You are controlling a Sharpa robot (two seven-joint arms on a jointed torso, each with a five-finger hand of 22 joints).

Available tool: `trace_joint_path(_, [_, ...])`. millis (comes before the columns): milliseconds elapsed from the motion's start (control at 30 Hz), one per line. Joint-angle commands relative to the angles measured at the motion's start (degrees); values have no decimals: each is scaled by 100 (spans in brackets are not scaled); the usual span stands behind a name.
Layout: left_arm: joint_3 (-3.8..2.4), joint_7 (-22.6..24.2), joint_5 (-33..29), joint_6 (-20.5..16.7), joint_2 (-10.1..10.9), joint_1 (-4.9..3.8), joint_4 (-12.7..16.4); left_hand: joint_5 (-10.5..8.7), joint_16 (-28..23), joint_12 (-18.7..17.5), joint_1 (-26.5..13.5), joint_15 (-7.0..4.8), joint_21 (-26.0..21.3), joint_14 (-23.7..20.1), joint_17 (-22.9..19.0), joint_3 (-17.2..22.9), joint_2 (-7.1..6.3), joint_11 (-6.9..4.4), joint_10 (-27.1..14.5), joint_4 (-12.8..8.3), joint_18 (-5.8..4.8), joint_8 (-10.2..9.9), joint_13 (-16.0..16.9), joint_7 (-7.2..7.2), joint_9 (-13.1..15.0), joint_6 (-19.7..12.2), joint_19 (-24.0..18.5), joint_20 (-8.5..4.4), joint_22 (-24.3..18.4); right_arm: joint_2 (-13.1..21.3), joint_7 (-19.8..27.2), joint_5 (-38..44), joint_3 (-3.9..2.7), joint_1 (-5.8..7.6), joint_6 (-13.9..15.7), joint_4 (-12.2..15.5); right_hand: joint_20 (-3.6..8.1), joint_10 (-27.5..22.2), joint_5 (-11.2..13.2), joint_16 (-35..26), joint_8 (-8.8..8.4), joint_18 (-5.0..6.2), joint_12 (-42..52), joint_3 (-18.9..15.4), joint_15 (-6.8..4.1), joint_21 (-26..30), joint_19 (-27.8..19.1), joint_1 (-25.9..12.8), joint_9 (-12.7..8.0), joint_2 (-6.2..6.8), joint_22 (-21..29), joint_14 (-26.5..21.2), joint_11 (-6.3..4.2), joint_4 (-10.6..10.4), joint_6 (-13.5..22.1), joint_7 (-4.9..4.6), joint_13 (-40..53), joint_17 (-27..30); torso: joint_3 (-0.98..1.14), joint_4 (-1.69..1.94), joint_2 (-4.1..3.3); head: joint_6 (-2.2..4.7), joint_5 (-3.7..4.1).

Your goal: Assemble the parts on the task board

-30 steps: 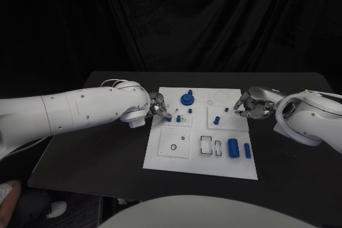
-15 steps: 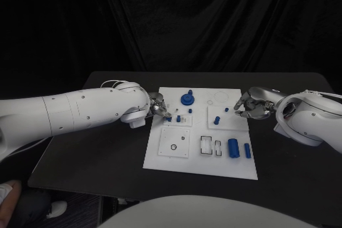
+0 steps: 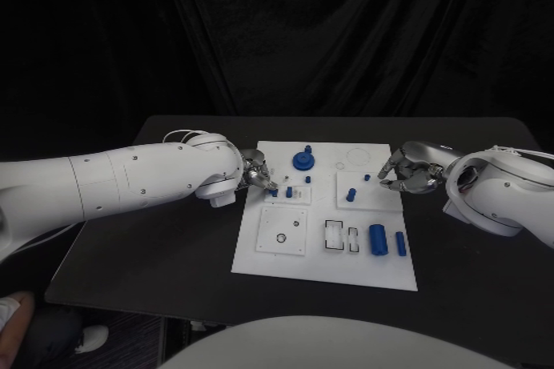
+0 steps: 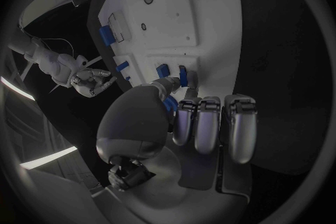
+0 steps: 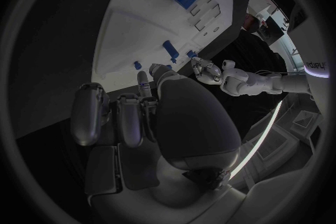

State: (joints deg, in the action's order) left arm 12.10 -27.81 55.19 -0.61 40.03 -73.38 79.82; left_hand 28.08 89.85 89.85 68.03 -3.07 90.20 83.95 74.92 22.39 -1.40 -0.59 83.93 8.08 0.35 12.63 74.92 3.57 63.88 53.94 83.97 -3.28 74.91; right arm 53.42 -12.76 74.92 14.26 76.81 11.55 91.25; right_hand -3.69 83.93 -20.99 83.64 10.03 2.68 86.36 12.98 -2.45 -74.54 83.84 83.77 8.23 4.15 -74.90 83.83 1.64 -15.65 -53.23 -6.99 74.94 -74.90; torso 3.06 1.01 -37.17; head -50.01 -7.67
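left hand (image 3: 256, 175): fingers curled, pinching | right hand (image 3: 409, 170): fingers curled in

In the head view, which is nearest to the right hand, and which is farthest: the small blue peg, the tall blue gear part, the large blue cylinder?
From the right hand:
1. Small blue peg, just beside the hand.
2. Large blue cylinder, toward the board's near edge.
3. Tall blue gear part, at the board's far edge, toward the left hand's side.
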Motion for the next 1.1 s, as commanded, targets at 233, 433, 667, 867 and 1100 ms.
trace_joint_path(233, [0,-36,56,188,-21,29,20,-163,15,15,-109,-16,-20,605,1508,65,-23,-4,607,9,-35,-19,1508,-17,23,-19,603,-28,1509,5,-171,-40,-4,-18,-141,5,-34,162,-34,-34,21,107,-19,42,31,41,-33,48,-3,-18,-950,401,30,-5,-54,20,925,-595,2,-4,-6,1,-11])
trace_joint_path(433, [0,-56,56,261,-19,32,39,-1059,15,15,-388,15,-20,605,1508,-74,-29,28,607,185,-35,-80,1508,16,3,-33,603,2,1509,6,-202,-45,-4,-18,-192,5,-33,158,-35,-37,27,107,-22,45,30,42,-34,48,-1,-19,-950,400,28,-4,-64,22,921,-591,2,-1,-1,1,-11])
trace_joint_path(667, [0,-66,56,305,-14,34,38,-1721,15,15,-680,56,-20,605,1508,-426,-55,75,607,450,-35,-164,1508,66,-58,-26,603,43,1509,2,-220,-52,-4,-20,-231,2,-33,156,-35,-43,31,110,-24,46,30,53,-38,48,0,-19,-947,398,27,-3,-72,24,918,-584,0,-3,2,1,-22])
trace_joint_path(867, [0,-62,56,316,-5,36,31,-1888,15,15,-760,74,-20,605,1508,-593,-56,99,607,558,-35,-227,1508,92,-104,-48,603,60,1509,-2,-237,-79,-4,-21,-259,-4,-33,156,-35,-43,31,110,-24,46,30,53,-38,48,0,-19,-947,398,27,-3,-72,24,918,-584,0,-2,-2,1,-23])
trace_joint_path(1100, [0,-127,56,318,-4,37,20,-1943,15,15,-817,99,-20,605,1508,-733,-45,127,607,667,-35,-328,1508,123,-198,-90,603,84,1509,-5,-256,-87,-4,-21,-294,-4,-32,149,-36,-47,39,113,-30,52,28,68,-44,50,3,-21,-942,396,24,0,-87,27,909,-578,1,1,-1,1,-29])
